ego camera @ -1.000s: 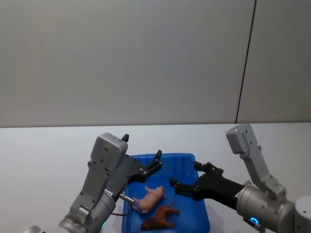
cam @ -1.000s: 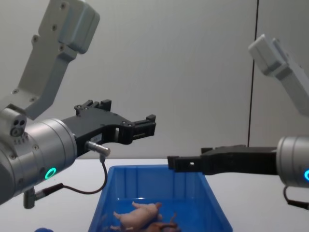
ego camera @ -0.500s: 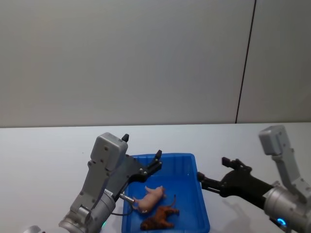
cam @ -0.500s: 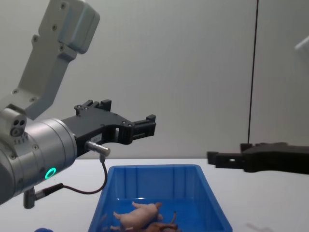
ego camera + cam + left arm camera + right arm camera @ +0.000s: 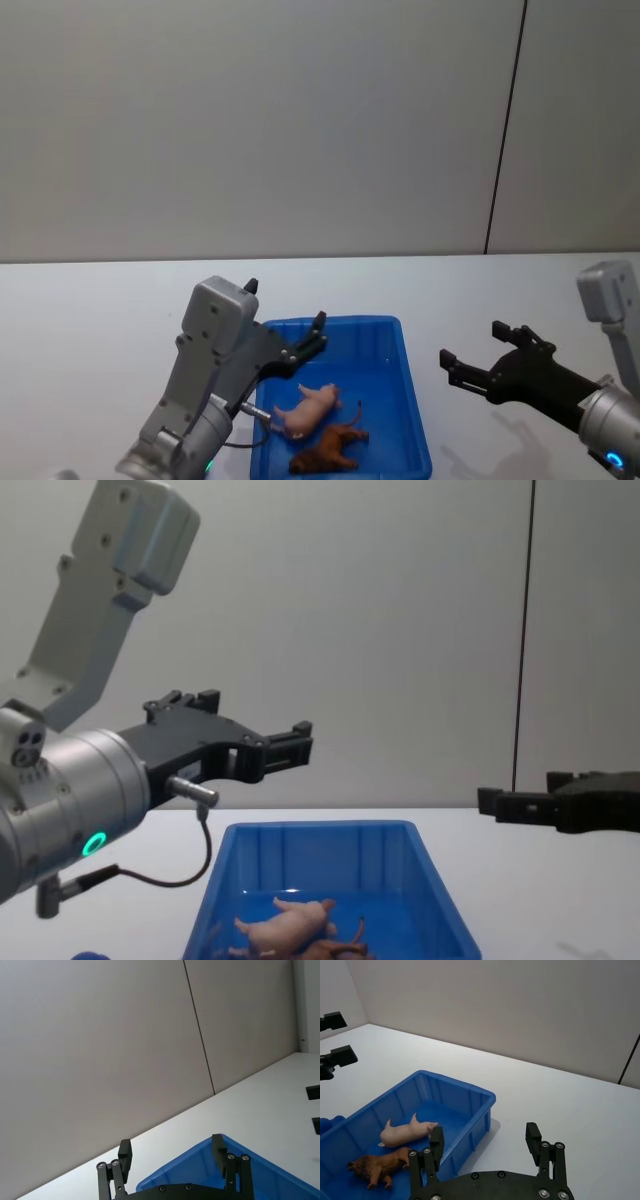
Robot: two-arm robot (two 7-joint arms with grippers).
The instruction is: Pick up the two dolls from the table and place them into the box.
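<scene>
You have both dolls inside the box (image 5: 340, 322). The pig (image 5: 310, 407) lies on its side on the blue floor, and the lion (image 5: 328, 450) lies just beside it on the side nearer the robot. You cannot tell whether the two touch.

Your left gripper (image 5: 305, 345) hangs in the air above the box's left part. Its jaws are spread wide, with nothing between them and nothing touching them. From the chest camera it sits well above the rim.

Your right gripper (image 5: 472, 348) is out over the bare table (image 5: 100, 300), to the right of the box and clear of its wall. Its jaws are also spread wide and empty, touching neither doll nor box.
</scene>
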